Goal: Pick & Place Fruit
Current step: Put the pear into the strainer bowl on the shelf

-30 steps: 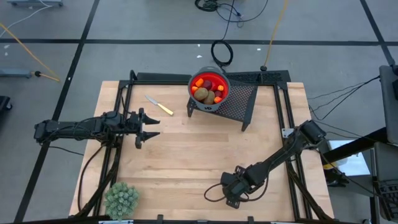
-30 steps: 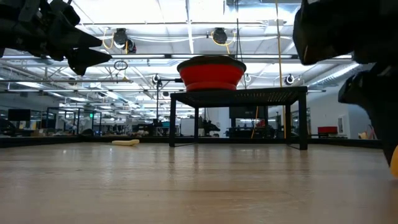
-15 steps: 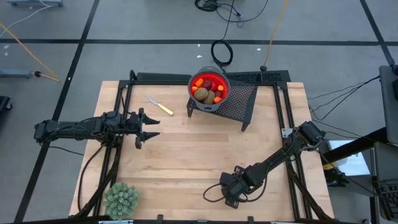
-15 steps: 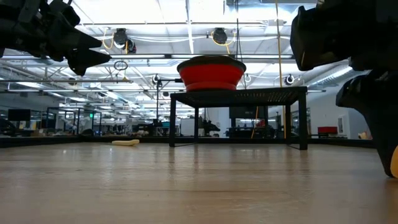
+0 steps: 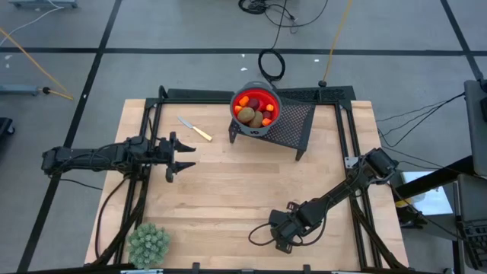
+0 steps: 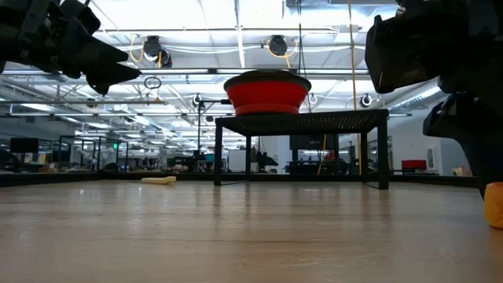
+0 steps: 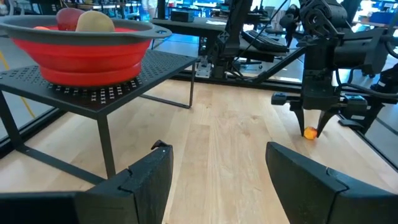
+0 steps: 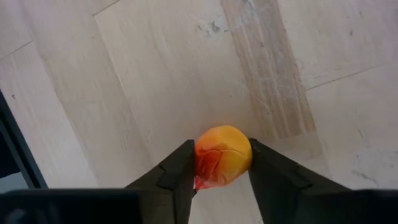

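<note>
Over on the left side of the table, the left gripper (image 5: 183, 157) hangs above the wood with its fingers apart and nothing between them. Close to the near-left corner sits the pale green spiky plant ball (image 5: 148, 243), and farther back a small knife with a yellow handle (image 5: 195, 129) lies flat on the table (image 5: 221, 198).

Toward the middle at the far edge, a black mesh stand (image 5: 293, 125) carries a red bowl (image 6: 267, 93), which already holds most of the fruit: brown kiwi-ish ovals (image 5: 247, 115), a dark red round one (image 5: 256, 104) and bits of orange.

On the right, the right gripper (image 8: 222, 163) is pointed down at the board near the front edge, and its two fingers are pressed against either side of a small orange-yellow fruit (image 8: 222, 155) with a reddish patch. That fruit looks to be resting on the wood, well apart from the bowl
</note>
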`<state>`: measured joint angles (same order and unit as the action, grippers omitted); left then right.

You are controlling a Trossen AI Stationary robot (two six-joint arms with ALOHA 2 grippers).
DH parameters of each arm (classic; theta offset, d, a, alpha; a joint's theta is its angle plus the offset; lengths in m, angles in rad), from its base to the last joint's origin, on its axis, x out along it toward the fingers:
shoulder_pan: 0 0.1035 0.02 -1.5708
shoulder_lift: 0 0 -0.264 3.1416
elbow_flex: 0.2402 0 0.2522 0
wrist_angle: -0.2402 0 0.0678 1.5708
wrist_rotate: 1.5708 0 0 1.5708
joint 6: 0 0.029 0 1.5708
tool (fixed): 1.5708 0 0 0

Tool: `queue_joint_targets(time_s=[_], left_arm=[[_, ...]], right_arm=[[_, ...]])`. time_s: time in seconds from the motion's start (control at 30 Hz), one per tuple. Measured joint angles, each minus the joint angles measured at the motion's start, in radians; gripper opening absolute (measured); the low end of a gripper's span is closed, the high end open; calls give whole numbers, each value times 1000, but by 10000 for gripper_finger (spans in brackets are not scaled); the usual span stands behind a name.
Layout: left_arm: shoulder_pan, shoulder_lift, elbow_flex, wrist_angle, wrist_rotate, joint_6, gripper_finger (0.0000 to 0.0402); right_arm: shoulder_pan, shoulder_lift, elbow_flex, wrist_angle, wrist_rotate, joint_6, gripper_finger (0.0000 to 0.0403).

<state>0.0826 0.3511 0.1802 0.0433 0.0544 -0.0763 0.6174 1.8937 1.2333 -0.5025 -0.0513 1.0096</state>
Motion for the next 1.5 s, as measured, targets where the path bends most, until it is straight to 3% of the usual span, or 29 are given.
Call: queue_joint_targets(time_s=[0.5,0.77,1.0,1.23,1.5], left_arm=[[0,0,0,-18,-3,1,255],[0,0,0,-18,-3,-5,255],[0,0,0,-17,-3,-9,255],[0,0,0,-17,-3,-10,255],[0,0,0,-16,-4,-10,255]], right_arm=[[-13,-179,-1,43,-1,-4,122],[-58,-306,1,194,48,-97,125],[-141,-407,1,319,159,-277,124],[-242,-488,1,416,156,-545,125],[-329,-548,1,480,156,-975,125]])
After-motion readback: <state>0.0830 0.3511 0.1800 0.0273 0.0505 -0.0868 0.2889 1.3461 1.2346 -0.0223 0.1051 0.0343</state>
